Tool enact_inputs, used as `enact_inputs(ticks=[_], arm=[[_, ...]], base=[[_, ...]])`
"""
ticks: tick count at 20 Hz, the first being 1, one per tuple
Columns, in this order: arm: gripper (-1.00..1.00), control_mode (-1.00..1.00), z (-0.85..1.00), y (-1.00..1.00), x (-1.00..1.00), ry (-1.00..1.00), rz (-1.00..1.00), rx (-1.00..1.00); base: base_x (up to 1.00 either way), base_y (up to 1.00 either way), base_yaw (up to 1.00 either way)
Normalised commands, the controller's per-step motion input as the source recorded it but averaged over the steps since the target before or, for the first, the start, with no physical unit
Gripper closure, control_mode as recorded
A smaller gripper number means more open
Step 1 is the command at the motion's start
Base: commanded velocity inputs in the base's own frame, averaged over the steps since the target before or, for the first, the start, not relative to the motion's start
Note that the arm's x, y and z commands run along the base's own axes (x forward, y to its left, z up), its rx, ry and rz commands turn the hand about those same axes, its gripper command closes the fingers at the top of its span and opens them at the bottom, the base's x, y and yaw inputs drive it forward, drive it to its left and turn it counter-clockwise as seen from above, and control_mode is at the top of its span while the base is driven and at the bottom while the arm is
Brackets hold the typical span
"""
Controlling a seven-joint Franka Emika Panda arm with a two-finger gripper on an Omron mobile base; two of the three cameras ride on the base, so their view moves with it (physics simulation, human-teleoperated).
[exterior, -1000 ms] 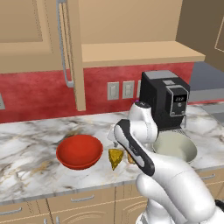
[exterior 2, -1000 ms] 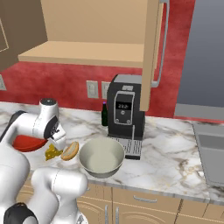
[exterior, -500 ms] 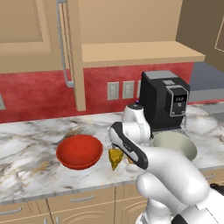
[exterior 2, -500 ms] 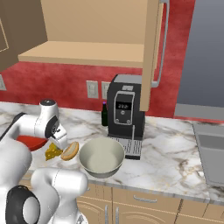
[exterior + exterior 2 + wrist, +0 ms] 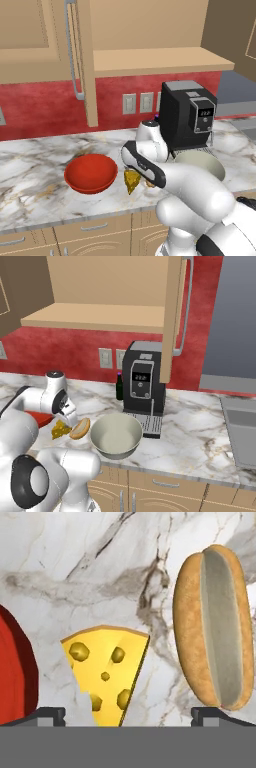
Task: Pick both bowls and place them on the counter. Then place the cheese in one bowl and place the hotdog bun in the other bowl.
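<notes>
Gripper (image 5: 128, 714) wide above the cheese (image 5: 106, 671)
Bun (image 5: 213, 626) just beside it (both on the counter (image 5: 100, 562)).

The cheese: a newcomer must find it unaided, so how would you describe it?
On the marble counter, look in front of the black coffee machine, between the red bowl and the grey-green bowl. The cheese is the yellow holed wedge there; the bun beside it is oval and tan.

Kitchen: marble counter (image 5: 35, 165), wood cabinets (image 5: 35, 40), coffee machine (image 5: 187, 117), wall outlets (image 5: 137, 103).
</notes>
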Motion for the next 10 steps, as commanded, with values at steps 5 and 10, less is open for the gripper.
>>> enact_inputs(ticks=[5, 10], arm=[[-1.00, -1.00, -0.20, 0.17, 0.08, 0.00, 0.03, 0.00], [-1.00, -1.00, -0.19, 0.10, 0.15, 0.00, 0.02, 0.00]], base=[[0.00, 0.00, 0.00], [0.00, 0.00, 0.00]])
